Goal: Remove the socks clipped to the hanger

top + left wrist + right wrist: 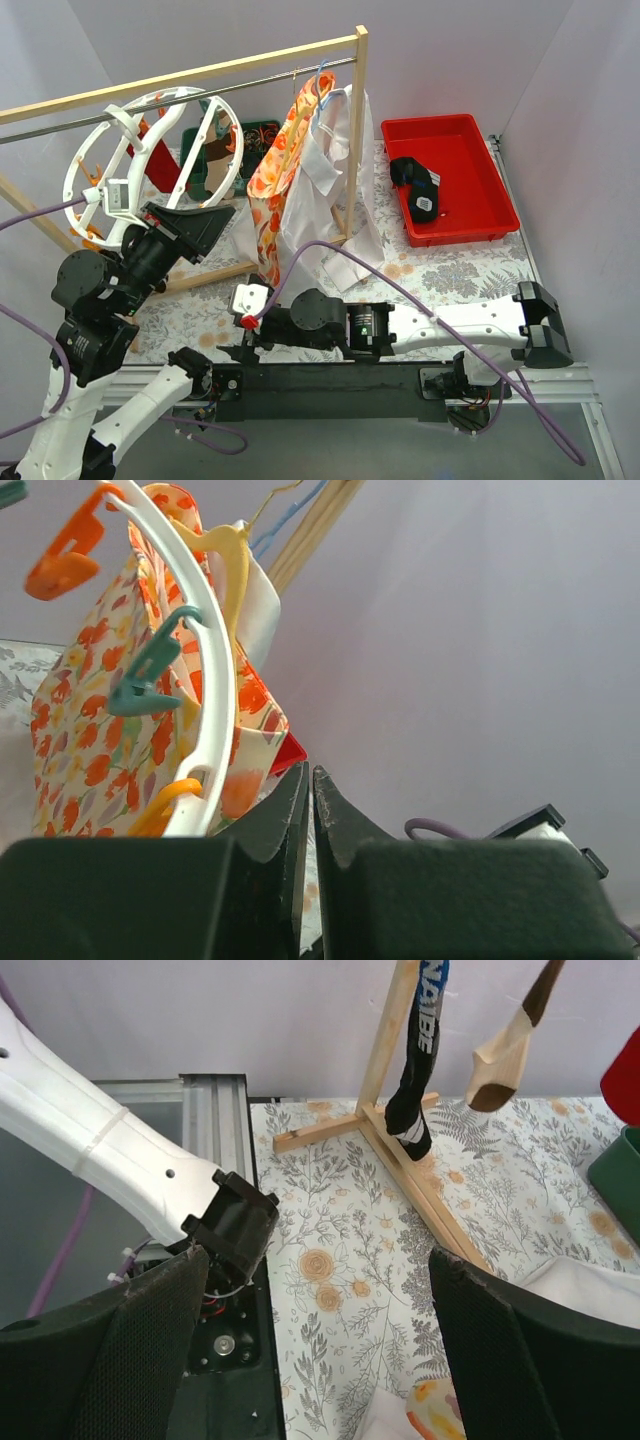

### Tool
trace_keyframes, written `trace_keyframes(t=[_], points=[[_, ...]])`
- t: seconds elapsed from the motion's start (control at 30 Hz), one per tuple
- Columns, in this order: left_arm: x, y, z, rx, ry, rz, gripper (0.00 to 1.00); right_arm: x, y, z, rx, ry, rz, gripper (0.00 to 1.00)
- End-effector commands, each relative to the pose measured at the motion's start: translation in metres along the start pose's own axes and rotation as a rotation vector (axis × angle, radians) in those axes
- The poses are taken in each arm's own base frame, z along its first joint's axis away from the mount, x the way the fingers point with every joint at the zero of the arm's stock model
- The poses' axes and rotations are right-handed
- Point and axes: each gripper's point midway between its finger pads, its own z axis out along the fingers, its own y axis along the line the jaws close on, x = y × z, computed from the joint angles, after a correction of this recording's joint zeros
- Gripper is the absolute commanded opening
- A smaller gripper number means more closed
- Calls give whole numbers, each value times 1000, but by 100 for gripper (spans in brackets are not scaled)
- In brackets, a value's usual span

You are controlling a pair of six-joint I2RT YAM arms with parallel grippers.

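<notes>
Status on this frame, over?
Left tool shut, empty, at hanger rim. Right tool open, well above table. Socks hanging from hanger; one sock in red bin. Floral garment crowds hanger.

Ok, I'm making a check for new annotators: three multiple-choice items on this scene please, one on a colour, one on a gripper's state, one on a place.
1. The hanger has a ring that is: A blue, B white, C black.
2. The right gripper is: A shut on a sock, B shut on the hanger, C open and empty.
3. The loose black sock lies: A in the red bin, B in the right gripper, C across the hanger.
Answers: B, white plastic in the left wrist view; C, its jaws stand wide apart with nothing between; A, it rests on the bin's floor.
</notes>
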Motion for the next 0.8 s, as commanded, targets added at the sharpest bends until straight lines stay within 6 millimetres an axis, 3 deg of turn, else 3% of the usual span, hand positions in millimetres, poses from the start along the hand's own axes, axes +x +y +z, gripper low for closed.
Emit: trace_keyframes(t=[0.0,0.13,0.17,0.23,0.27,0.33,0.37,0.4,0.47,0.6,0.77], points=[[-5,-31,-11,102,45,-2,6,-32,-10,11,32,-91,33,95],[-20,-46,-41,125,1,24,18,-20,-6,21,4,-74,35,95],[-29,-50,-54,127,-36,32,26,-22,-4,22,-5,-78,35,95],[-36,-48,-70,90,-64,52,31,-21,-4,23,-8,-77,38,95],[-50,-50,-80,66,-118,60,36,-20,-4,23,-10,-75,38,95],[-54,-42,-93,9,-131,91,38,-19,-5,23,-11,-77,41,95],[-66,-43,-102,-14,-173,101,38,-19,-5,23,-17,-81,43,95],[-63,-33,-105,-72,-154,108,38,-18,-5,24,-18,-76,42,95],[-70,-31,-116,-110,-176,111,38,-18,-5,24,-21,-78,44,95],[-62,3,-132,-269,-175,81,40,-18,-8,17,-11,-82,48,95],[-55,33,-152,-393,-227,16,55,-20,-8,13,-12,-89,51,95]])
